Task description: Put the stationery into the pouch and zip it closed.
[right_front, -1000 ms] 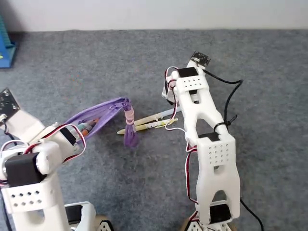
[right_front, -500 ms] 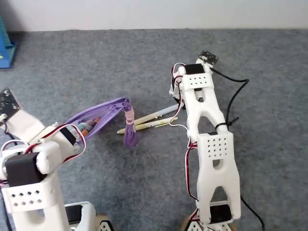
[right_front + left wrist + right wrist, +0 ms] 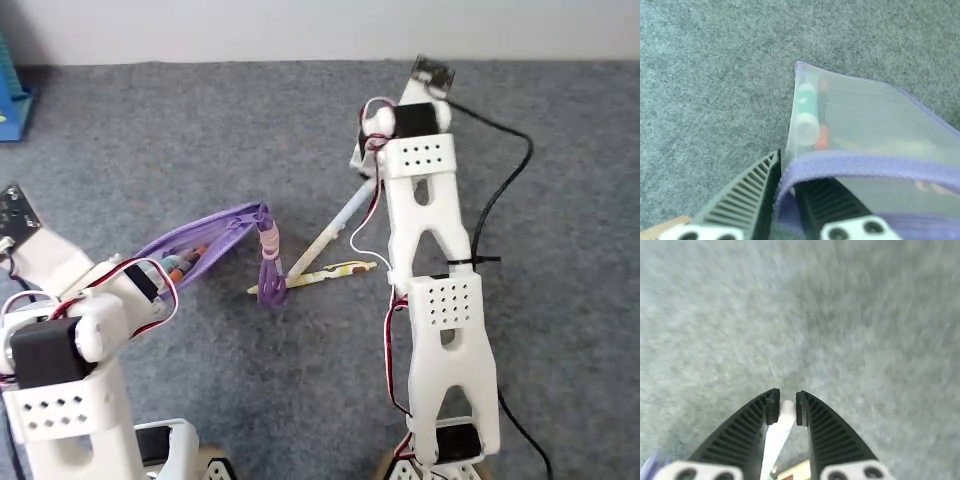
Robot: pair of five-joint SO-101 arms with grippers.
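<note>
A purple mesh pouch (image 3: 200, 241) hangs stretched from my left gripper (image 3: 160, 279), which is shut on its purple rim (image 3: 860, 165). Through the mesh (image 3: 865, 120) I see markers inside. The pouch's far end with its purple tassel (image 3: 270, 268) rests on the carpet. My right gripper (image 3: 369, 176) is shut on the end of a white pen (image 3: 333, 227); the pen (image 3: 778, 430) slants down towards the tassel. A yellow pen (image 3: 322, 273) lies flat on the carpet beside it, to the left of the right arm.
Grey carpet covers the whole table. A blue object (image 3: 12, 98) sits at the far left edge. A pale wall (image 3: 300, 30) runs along the back. The right arm's black cable (image 3: 505, 190) loops to its right.
The right arm has stretched farther back, carrying the white pen's end with it, so the pen now slants away from the yellow pen. The left arm and pouch have kept still.
</note>
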